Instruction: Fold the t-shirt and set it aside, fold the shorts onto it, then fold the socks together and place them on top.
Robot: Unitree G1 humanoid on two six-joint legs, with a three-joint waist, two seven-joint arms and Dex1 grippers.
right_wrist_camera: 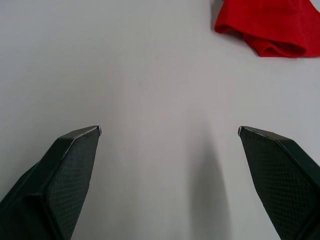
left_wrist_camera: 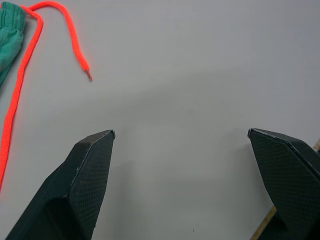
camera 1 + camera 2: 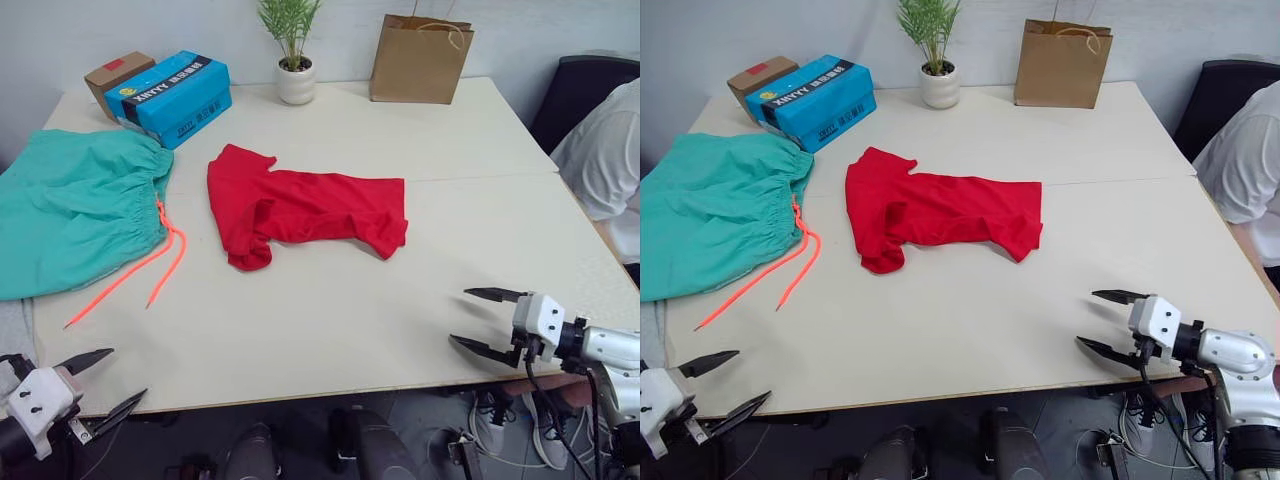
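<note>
t-shirt: mid-table, rumpled and partly doubled over, nothing folded neatly yet. Long axis runs left-right across the table, collar end toward robot's left, hem end toward its right.
right end effector: fingers spread wide, empty, hovering at the near-right table edge. Shirt's hem corner lies ahead and to its left; the right wrist view shows that red corner off to one side beyond the fingertips.
left end effector: fingers wide apart, empty, at the near-left corner. Shirt is forward and to its right, well apart.
shorts: far-left of table, drawstring trailing toward the near edge, between left arm and shirt.
socks: can't spot them.
call: right arm nearer to hem end, left arm to the collar/sleeve end; likely both reach forward and inward.
</note>
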